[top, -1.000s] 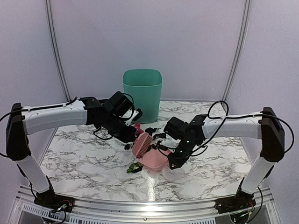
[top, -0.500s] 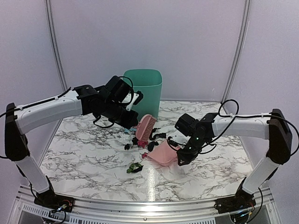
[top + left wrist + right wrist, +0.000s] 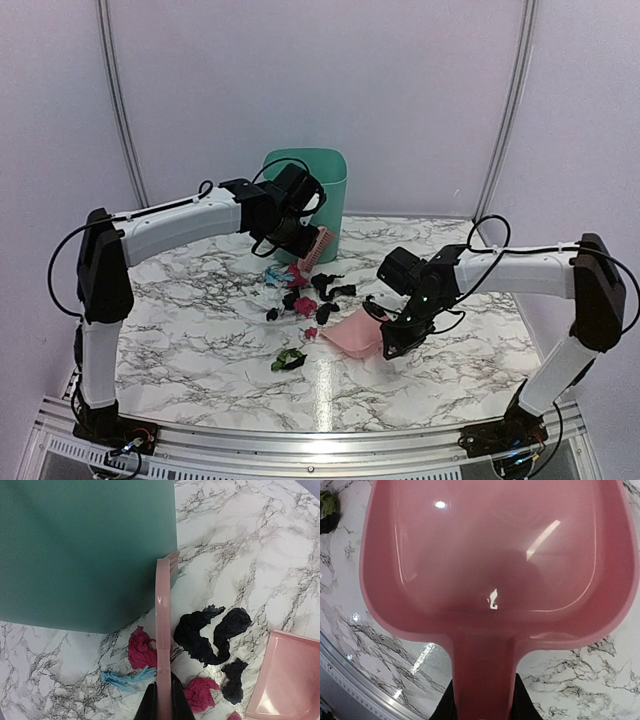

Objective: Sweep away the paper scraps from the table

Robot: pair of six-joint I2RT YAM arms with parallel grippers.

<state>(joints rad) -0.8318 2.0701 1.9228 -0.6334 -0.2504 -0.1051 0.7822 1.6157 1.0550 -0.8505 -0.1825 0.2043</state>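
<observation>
The paper scraps (image 3: 305, 290) lie in a loose cluster on the marble table (image 3: 180, 340), black, magenta and light blue; a green one (image 3: 289, 359) lies apart nearer the front. My left gripper (image 3: 300, 235) is shut on the pink brush (image 3: 318, 247), held by the bin behind the scraps. In the left wrist view the brush (image 3: 163, 630) stands edge-on between a magenta scrap (image 3: 140, 649) and black scraps (image 3: 212, 632). My right gripper (image 3: 395, 335) is shut on the handle of the pink dustpan (image 3: 352, 335), whose empty pan (image 3: 490, 550) rests right of the scraps.
A green waste bin (image 3: 312, 195) stands at the back centre, and fills the upper left of the left wrist view (image 3: 85, 550). The table's metal front edge (image 3: 310, 440) runs along the bottom. Curved wall panels enclose the back.
My left arm has swung the brush back and up from the dustpan toward the bin. The dustpan has shifted slightly right; the scraps now lie uncovered left of it.
</observation>
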